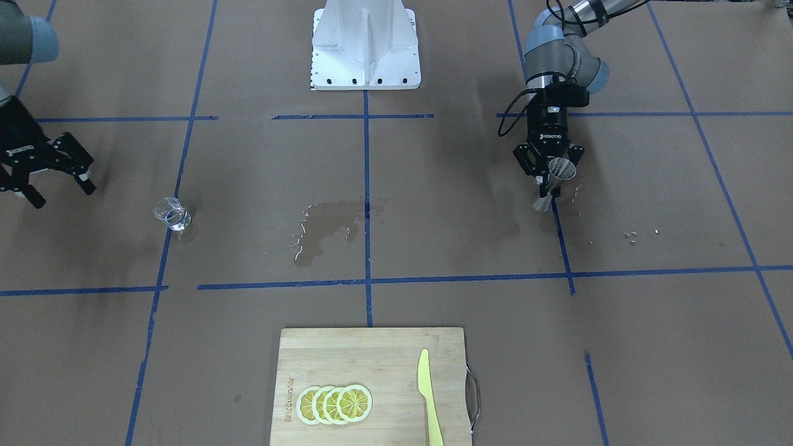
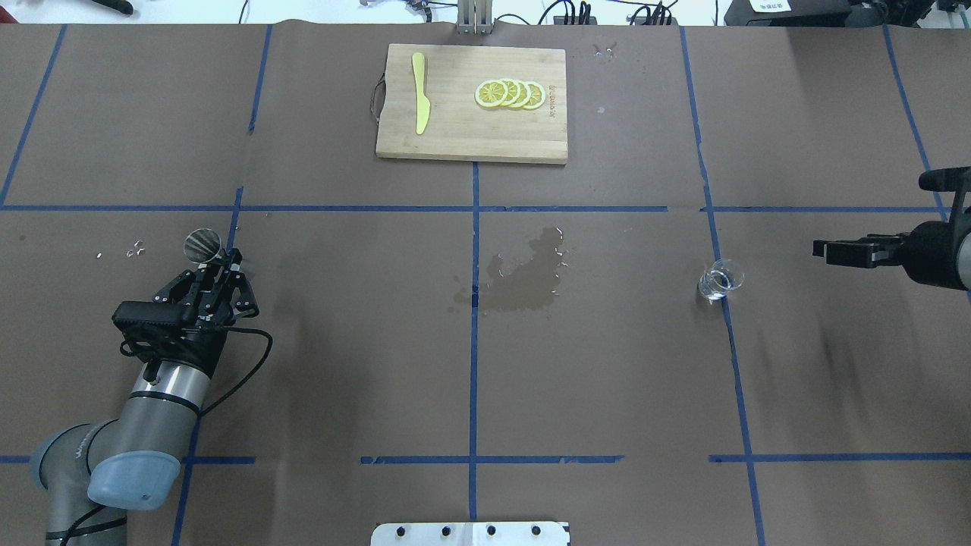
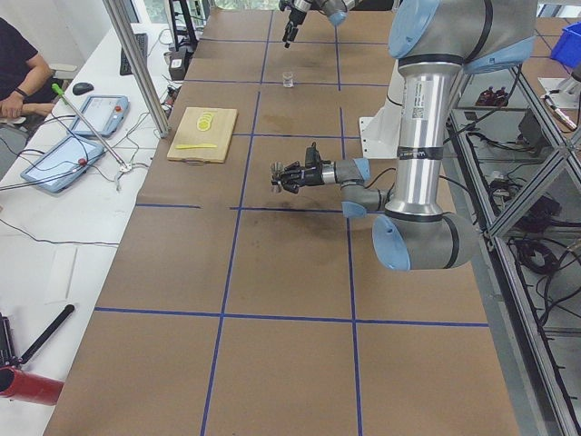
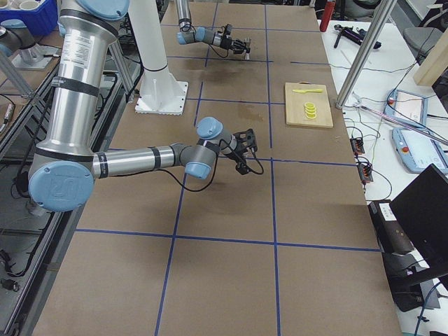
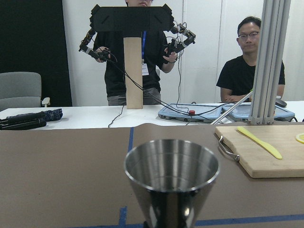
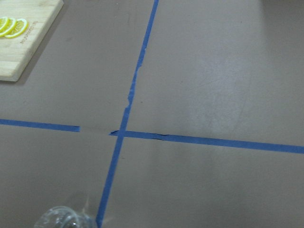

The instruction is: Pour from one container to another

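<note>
Jigger gripped, tumbler not picked up yet

Closest to the robot's base, your left end effector point(image 2: 218, 265) is clamped on the steel jigger point(image 2: 203, 245) at its waist, upright and low over the bench point(image 2: 607, 379); can't tell if its foot touches. On the wrist cam its cup looks empty. Your right end effector point(image 1: 62, 193) is spread wide with nothing in it, near the glass tumbler point(image 2: 721, 278) but not touching. The tumbler stands on the bench with what looks like a little water inside. A wet patch point(image 2: 523, 277) lies between the two containers. Farthest out is the cutting board point(image 2: 470, 140) with lemon slices point(image 2: 510, 93) and a knife point(image 2: 419, 102). I'd say no pour has landed: you've got grabbing, carrying and tipping left.
</note>
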{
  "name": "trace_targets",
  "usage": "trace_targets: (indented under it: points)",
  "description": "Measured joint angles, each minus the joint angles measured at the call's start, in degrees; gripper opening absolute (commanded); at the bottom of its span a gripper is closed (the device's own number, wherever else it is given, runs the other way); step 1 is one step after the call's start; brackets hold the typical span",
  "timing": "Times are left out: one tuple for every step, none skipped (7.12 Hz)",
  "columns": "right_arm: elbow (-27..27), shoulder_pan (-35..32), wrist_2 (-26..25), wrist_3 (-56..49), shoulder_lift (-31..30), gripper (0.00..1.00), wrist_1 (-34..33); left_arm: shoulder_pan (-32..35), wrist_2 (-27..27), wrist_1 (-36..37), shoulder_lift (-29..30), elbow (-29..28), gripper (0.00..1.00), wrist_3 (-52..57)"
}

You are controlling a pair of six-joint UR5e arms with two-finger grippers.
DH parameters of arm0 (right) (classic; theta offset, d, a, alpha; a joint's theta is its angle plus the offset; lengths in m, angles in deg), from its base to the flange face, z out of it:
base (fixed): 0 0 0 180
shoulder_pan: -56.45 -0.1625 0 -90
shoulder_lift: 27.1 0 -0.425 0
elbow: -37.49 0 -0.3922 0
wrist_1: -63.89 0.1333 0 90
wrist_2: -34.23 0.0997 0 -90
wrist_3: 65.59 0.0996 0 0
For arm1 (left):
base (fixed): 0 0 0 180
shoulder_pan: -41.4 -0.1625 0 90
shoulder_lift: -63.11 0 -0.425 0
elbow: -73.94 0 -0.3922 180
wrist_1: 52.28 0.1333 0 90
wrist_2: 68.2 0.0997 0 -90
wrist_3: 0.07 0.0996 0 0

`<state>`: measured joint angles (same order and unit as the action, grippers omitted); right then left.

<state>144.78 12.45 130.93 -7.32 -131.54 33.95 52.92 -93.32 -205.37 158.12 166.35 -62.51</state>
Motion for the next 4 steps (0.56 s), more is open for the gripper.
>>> trace_targets:
  points:
    - [2.37,7.89,-11.15,3.93,-1.63,1.0,0.78,0.0,-0.01,-0.04,0.45,-0.37,0.0,0.18]
    - [3.53,15.74,-22.65,6.69,-2.3,1.0,0.87,0.0,-0.01,-0.08,0.77,-0.5,0.0,0.23]
    - [3.9,26.16,-38.81,7.98,-2.36,1.0,-0.2,0.0,-0.02,-0.08,1.13,-0.53,0.0,0.25]
    - [3.92,34.51,-51.72,8.67,-2.11,1.0,-1.99,0.0,-0.02,-0.07,1.38,-0.58,0.0,0.22]
